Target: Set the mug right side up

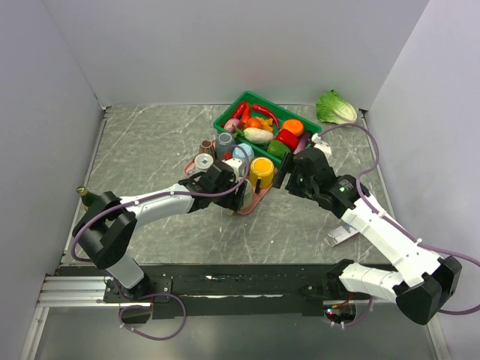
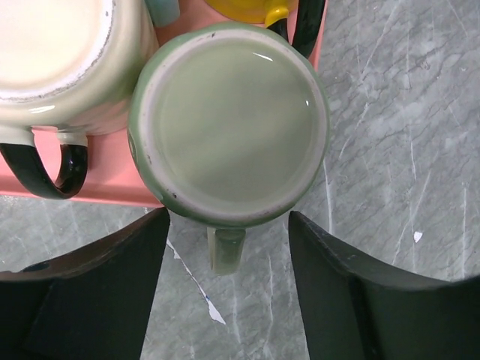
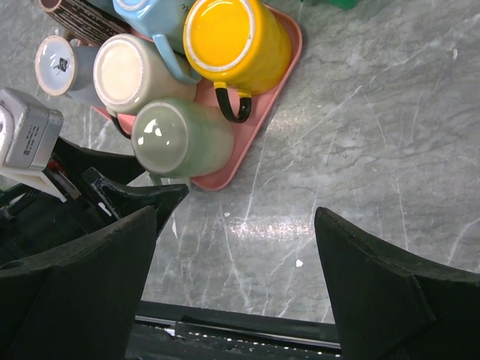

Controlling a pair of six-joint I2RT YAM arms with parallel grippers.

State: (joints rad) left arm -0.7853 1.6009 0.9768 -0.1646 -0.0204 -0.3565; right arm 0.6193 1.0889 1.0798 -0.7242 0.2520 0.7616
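While hovering near the upside-down green mug on the pink tray, holds nothing in wide-spread left gripper or right gripper

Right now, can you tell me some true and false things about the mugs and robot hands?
The green mug is upside down. True.
The left gripper is squeezing the green mug. False: it is open, not gripping it.
The yellow mug sits on the pink tray. True.
The right gripper holds a mug. False: it is open and empty.
The lettuce is inside the green basket. False: it lies on the table outside it.
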